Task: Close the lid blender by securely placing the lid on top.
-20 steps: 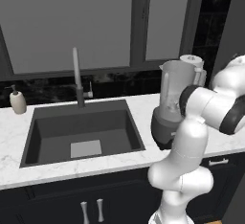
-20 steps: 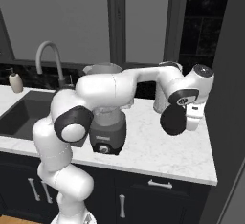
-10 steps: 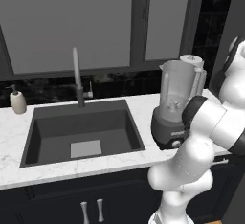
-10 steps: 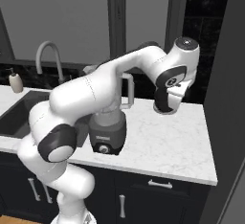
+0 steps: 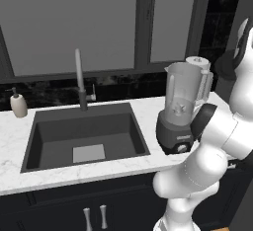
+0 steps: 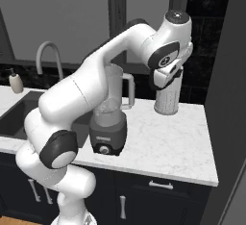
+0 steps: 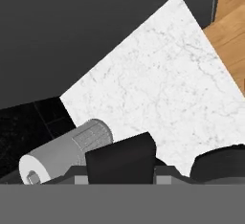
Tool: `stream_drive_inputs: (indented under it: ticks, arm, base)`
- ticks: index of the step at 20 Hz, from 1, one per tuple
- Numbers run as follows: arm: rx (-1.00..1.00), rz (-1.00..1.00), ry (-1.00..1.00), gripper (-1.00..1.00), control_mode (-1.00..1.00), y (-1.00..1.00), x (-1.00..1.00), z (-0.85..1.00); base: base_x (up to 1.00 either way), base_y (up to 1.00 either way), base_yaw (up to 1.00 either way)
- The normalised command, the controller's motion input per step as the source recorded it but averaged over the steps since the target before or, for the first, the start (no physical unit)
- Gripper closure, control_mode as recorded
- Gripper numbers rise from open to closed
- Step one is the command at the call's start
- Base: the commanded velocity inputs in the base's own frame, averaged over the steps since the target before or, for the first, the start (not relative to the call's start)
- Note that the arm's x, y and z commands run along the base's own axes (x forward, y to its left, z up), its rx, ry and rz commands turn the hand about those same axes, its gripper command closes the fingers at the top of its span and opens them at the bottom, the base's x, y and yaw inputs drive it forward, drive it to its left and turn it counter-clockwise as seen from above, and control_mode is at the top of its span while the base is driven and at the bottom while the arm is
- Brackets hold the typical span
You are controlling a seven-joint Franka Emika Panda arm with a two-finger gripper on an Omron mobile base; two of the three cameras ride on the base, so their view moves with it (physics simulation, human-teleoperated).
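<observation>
Blender [image 6: 110, 118] sits lidless on the desk [image 6: 163, 142] down and to the left of my tool [image 6: 163, 77] in the right base view, with what looks like the lid [image 7: 222, 163] pinched in it, though I honestly can't tell.

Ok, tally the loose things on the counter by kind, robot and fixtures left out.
Blender: 1
White round-topped cylinder: 1
Beige soap bottle: 1
Black lid, raised off the counter at the arm's end: 1
Total: 4
</observation>
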Motion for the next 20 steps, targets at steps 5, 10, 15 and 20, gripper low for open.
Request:
stream_drive_inputs:
  ticks: [5,10,15,20]
  arm:
    - [0.33,0.0,0.0,1.0,-1.0,0.29,0.0,0.87]
    - [0.38,0.0,0.01,1.0,-1.0,0.31,0.0,0.7]
    - [0.16,0.01,0.01,1.0,-1.0,0.83,0.0,0.14]
    - [0.0,0.0,0.0,1.0,-1.0,0.89,0.16,-0.1]
  base:
    - [0.0,0.0,0.0]
    - [0.0,0.0,0.0]
    - [0.0,0.0,0.0]
    - [0.0,0.0,0.0]
